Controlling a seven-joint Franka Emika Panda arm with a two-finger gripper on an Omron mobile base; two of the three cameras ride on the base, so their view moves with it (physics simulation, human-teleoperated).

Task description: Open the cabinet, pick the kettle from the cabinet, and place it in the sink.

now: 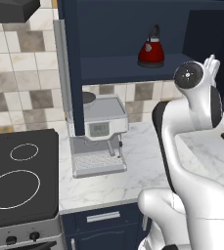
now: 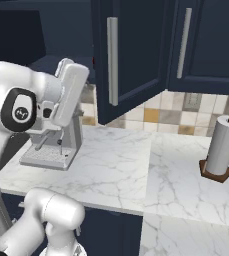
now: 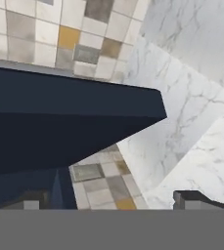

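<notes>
So the cabinet (image 1: 128,34) is already open, door (image 2: 131,55) swung wide out over the table (image 2: 136,170), which is why the hand camera is mostly staring at the door's dark underside. The kettle (image 1: 151,49) sits upright on the navy shelf inside, well above the coffee machine (image 1: 100,132), out in plain sight now with nothing in front of it. The hand (image 3: 118,202) is released, both tips spread wide with nothing between them, which makes sense since it has to fit around that arched top handle or the squat body. It's up near the cabinet's lower edge, right of the kettle and apart from it. My guess is the next bit is swinging left and up to line up on the kettle. A paper towel roll (image 2: 221,145) stands off to the right, out of the way.
</notes>
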